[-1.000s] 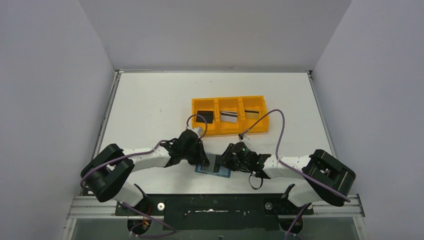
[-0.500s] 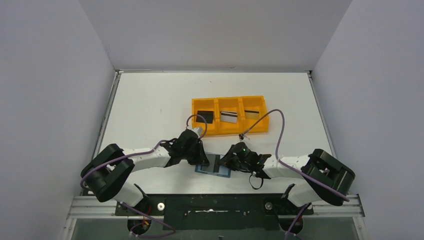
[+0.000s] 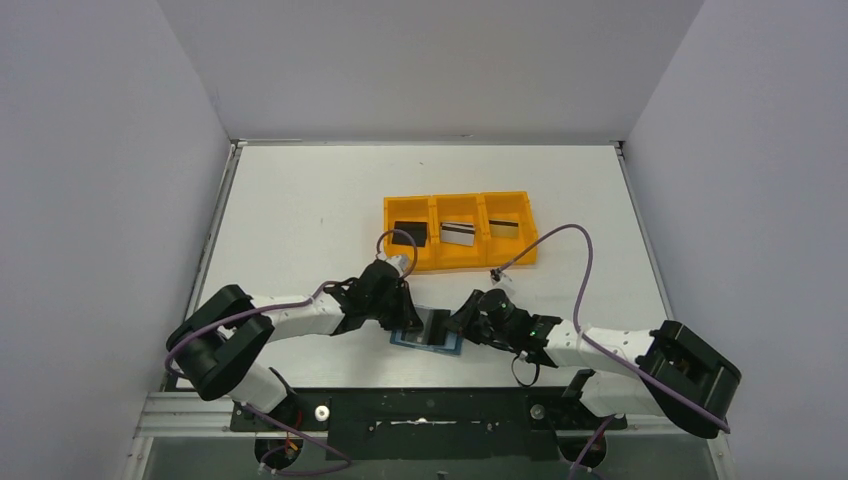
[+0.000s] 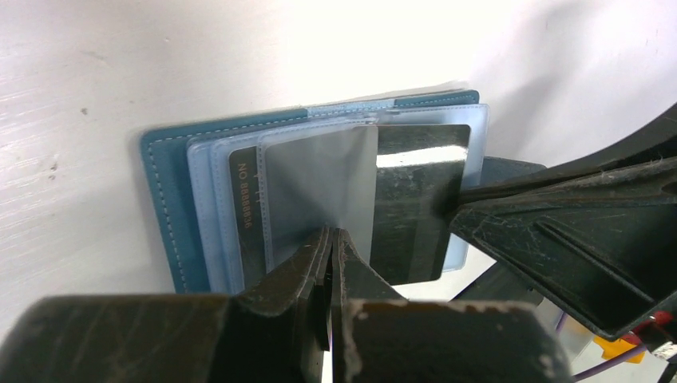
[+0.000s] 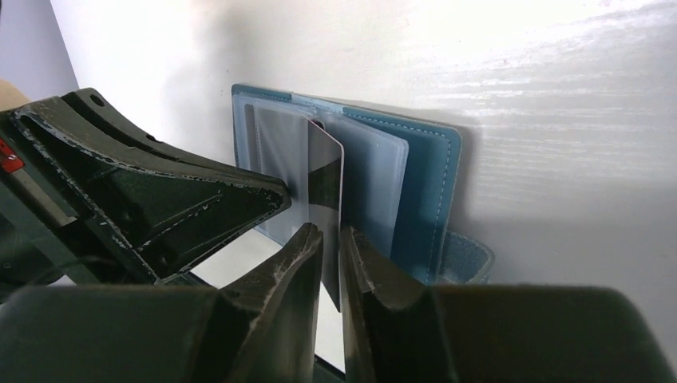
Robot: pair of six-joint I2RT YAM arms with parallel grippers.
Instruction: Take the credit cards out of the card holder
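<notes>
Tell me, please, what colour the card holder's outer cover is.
The card holder is teal-blue with pale stitching, clearest in the left wrist view.

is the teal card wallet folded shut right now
No, the teal-blue folding card wallet lies open flat, its clear plastic sleeves exposed.

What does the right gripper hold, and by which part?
A credit card, pinched at its near edge by the right gripper.
</notes>
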